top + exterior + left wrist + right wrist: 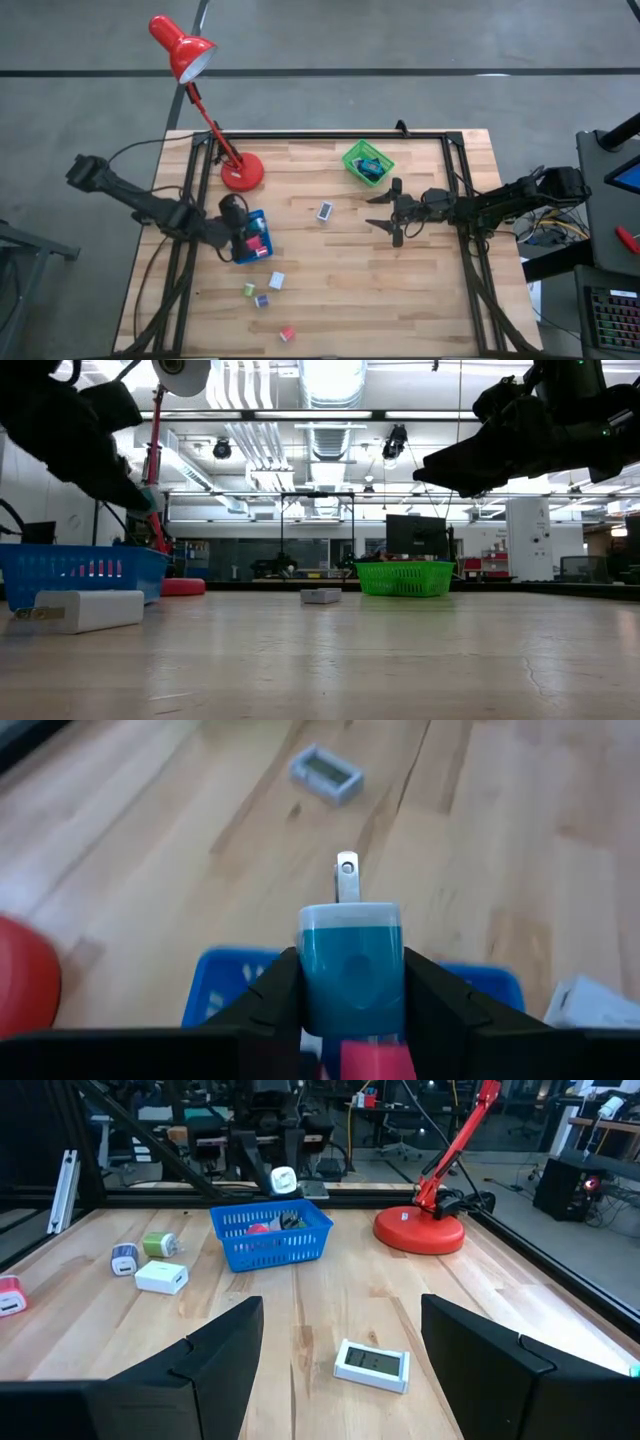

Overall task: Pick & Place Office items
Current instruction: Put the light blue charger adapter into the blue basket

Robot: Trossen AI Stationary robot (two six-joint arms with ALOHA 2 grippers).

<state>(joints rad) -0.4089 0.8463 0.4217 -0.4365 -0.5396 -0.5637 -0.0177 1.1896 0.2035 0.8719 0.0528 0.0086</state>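
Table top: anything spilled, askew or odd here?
Nothing stands out. Four small pieces lie loose near the blue tray, apparently unsorted. The left gripper holds a teal charger over the tray; the right gripper hangs open.

My left gripper (243, 238) sits at the table's left side, its arm reaching in from the far left with the elbow bent; its fingers (270, 1005) are closed on a teal plug (351, 965). My right gripper (392, 213) hangs over the table's right half, arm stretched in level from the right edge, fingers (225, 1350) spread wide with nothing between them.
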